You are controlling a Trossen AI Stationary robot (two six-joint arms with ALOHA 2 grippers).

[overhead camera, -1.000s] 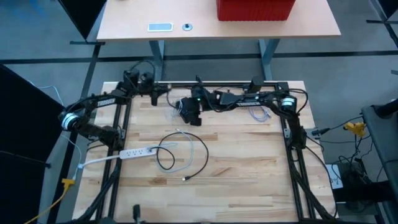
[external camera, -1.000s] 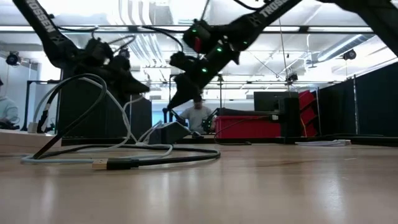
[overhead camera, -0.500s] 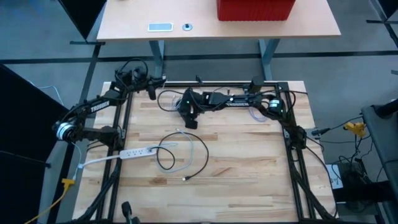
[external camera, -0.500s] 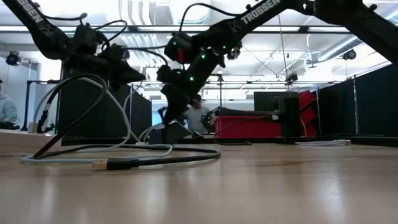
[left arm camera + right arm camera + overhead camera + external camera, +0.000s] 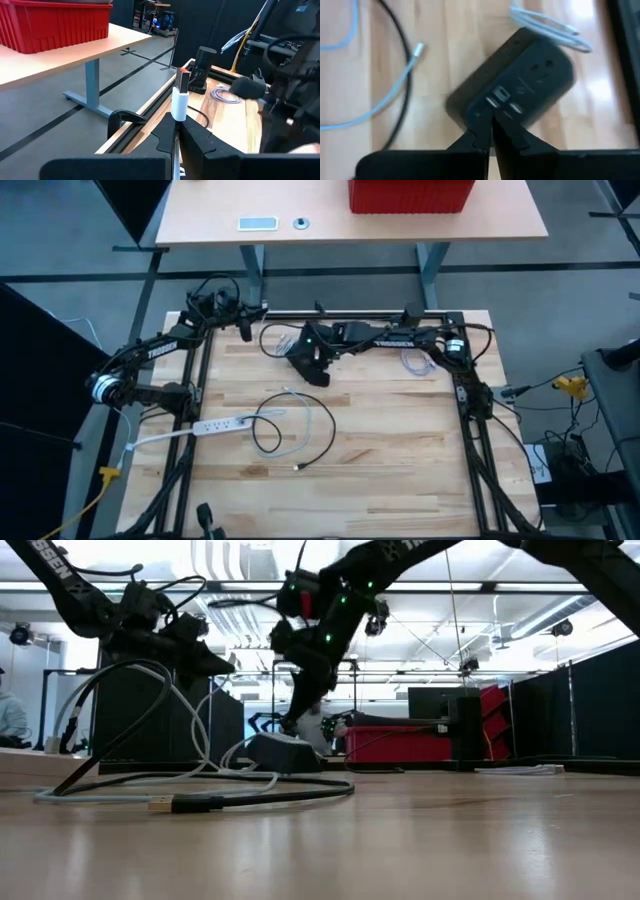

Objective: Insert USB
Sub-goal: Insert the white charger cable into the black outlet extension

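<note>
A robotics lab or workshop: a light butcher-block wooden desk [image 5: 380, 440] framed by black metal rails carries two dark arms, beyond it stands a pale sit-stand table [image 5: 210, 220] with a red ribbed plastic bin [image 5: 410, 194], amid grey taped floor, black partition panels and exposed ceiling lights.
</note>
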